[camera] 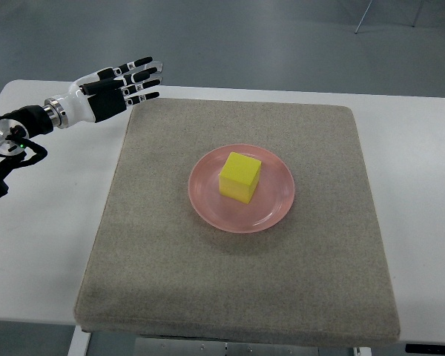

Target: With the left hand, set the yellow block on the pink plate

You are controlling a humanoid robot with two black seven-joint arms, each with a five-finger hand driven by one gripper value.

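A yellow block (240, 176) sits on the pink plate (274, 210) near the middle of the grey mat. My left hand (126, 85) is at the mat's far left corner, well away from the plate to its upper left. Its fingers are stretched out straight and hold nothing. The right arm is out of the picture.
The grey mat (237, 282) covers most of the white table (37, 252). The table's edges run along the top and the bottom of the picture. A stand's legs (386, 15) show on the floor at the far right.
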